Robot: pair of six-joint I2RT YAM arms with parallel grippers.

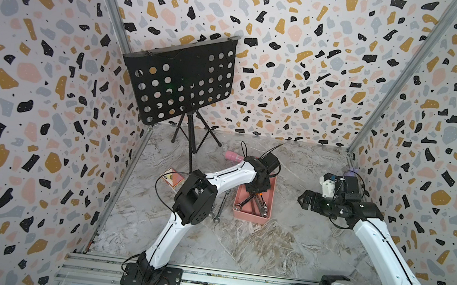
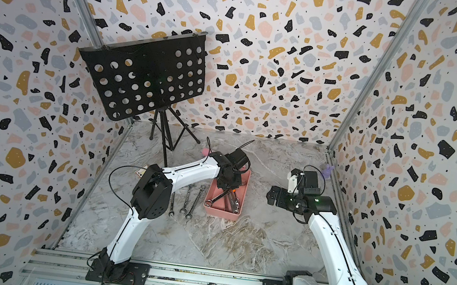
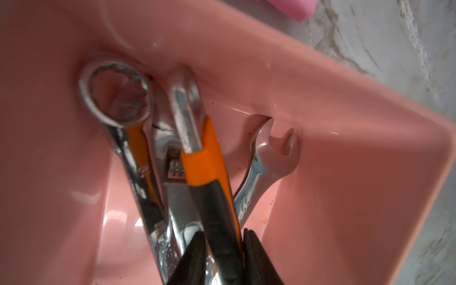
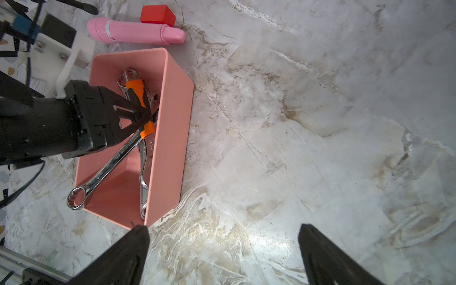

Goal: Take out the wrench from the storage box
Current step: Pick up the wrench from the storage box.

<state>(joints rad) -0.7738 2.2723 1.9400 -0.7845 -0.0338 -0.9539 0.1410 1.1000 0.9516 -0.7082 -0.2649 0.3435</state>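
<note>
We see the left end effector (image 4: 144, 116) closed, seemingly gripping, on the orange-handled wrench (image 3: 202, 167) inside the storage box (image 4: 172, 153). The right end effector (image 4: 222, 256) hangs wide open, empty.

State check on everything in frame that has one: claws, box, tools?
storage box: upright, lidless, several wrenches inside
orange-handled wrench: gripped at its black grip, not yet out of box
left claw: shut on orange-handled wrench, inside box
right claw: open, empty, above table
chrome wrench: in box, ring end poking over rim
three loose wrenches: flat on table beside box
pink stick: lying on its side
</note>
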